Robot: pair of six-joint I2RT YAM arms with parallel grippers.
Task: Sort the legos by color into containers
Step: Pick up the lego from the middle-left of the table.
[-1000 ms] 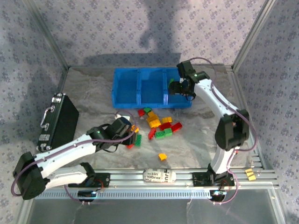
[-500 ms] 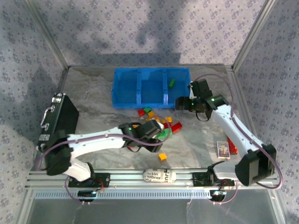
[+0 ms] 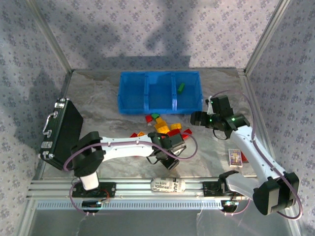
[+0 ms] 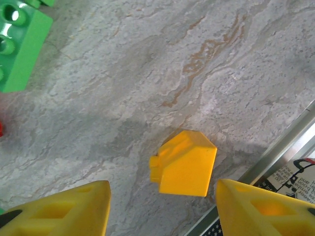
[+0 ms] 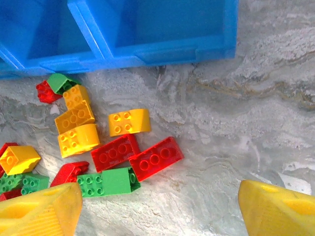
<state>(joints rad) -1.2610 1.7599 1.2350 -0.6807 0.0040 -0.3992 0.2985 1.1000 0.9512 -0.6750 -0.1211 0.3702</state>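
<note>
A lone yellow sloped lego (image 4: 184,164) lies on the marbled table just ahead of my left gripper (image 4: 162,211), between the lines of its open, empty yellow fingers (image 4: 64,211). In the top view the left gripper (image 3: 170,156) hangs below the pile of red, green and yellow legos (image 3: 165,129). The right gripper (image 3: 194,119) hovers right of that pile, open and empty. Its wrist view shows several red, green and yellow legos (image 5: 129,121) ahead of the right gripper (image 5: 157,211). The blue containers (image 3: 160,105) stand behind; a green lego (image 3: 181,87) lies in the right one.
A black case (image 3: 61,128) stands at the left. A small printed card (image 3: 235,157) lies at the right. The aluminium rail (image 3: 133,187) with a white labelled tube (image 3: 167,185) runs along the near edge, close to the lone yellow lego. Another green lego (image 4: 19,49) lies left of it.
The left arm swept right, from the pile's left side to above the lone yellow lego. The right arm pulled back from the bin to above the table; a green lego stayed in the right compartment.
</note>
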